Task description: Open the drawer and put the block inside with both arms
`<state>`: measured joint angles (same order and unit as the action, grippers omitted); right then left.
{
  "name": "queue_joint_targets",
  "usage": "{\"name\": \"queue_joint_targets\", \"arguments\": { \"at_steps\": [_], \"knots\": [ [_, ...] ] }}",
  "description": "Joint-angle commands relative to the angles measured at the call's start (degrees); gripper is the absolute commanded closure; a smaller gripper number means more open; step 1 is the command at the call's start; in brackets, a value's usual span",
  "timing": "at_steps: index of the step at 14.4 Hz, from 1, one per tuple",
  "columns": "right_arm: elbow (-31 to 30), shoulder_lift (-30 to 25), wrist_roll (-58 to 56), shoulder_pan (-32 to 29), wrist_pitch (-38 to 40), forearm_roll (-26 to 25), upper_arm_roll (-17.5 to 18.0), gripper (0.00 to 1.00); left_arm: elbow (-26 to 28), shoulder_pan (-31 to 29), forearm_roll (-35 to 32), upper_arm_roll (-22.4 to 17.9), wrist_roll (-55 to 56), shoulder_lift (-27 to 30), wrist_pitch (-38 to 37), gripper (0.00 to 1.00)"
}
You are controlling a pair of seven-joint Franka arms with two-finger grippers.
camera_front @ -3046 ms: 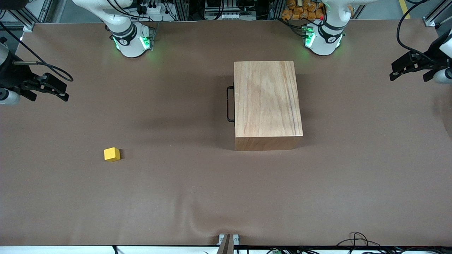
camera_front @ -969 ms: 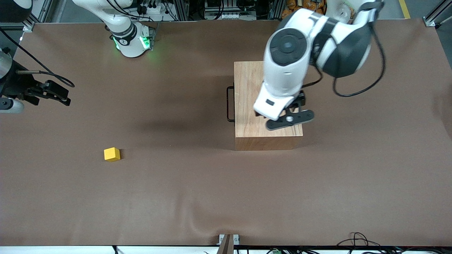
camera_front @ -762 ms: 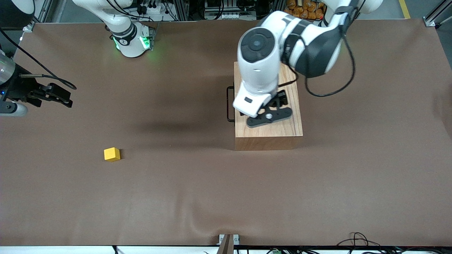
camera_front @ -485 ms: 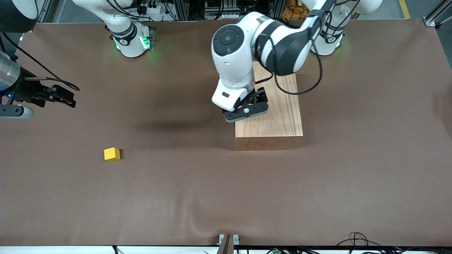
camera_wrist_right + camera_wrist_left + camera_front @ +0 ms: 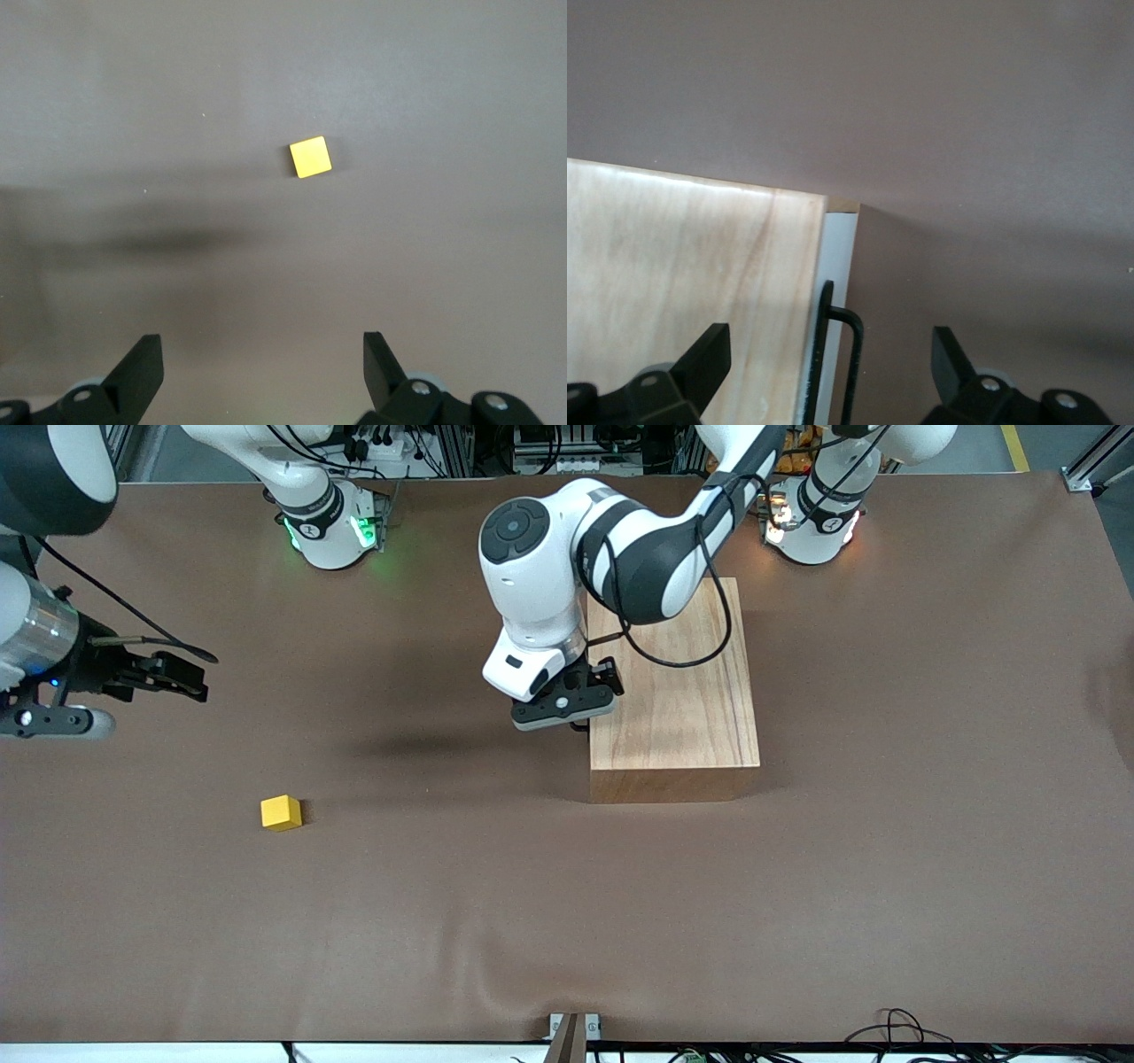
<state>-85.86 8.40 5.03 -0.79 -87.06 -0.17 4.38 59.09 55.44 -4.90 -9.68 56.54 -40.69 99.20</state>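
Drawer sits closed in the wooden box, its black handle between the spread fingers of the left pincer, which hovers over it, gripping nothing. Yellow block lies on the brown bench toward the right arm's end, nearer the front camera than the box. Right pincer hangs released over bare bench near the block.

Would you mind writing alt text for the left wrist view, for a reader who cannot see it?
The left gripper, fingers spread open, hangs above the drawer's thin black handle, which lies between the two fingertips. The handle stands off a pale front panel on the shut drawer of a light wooden box, with bare brown table around it.
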Motion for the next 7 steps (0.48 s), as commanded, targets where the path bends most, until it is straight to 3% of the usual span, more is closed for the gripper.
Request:
{"name": "queue_joint_targets", "arguments": {
  "at_steps": [1, 7],
  "knots": [
    [0.43, 1.18, -0.02, -1.93, -0.47, 0.09, 0.19, 0.00, -2.05, 2.48, -1.25, -1.83, 1.47, -2.19, 0.73, 0.00],
    [0.35, 1.70, 0.07, -4.30, -0.39, 0.09, 0.19, 0.00, -2.05, 5.64, -1.25, -1.92, 1.03, -4.66, 1.52, 0.00]
  ]
}}
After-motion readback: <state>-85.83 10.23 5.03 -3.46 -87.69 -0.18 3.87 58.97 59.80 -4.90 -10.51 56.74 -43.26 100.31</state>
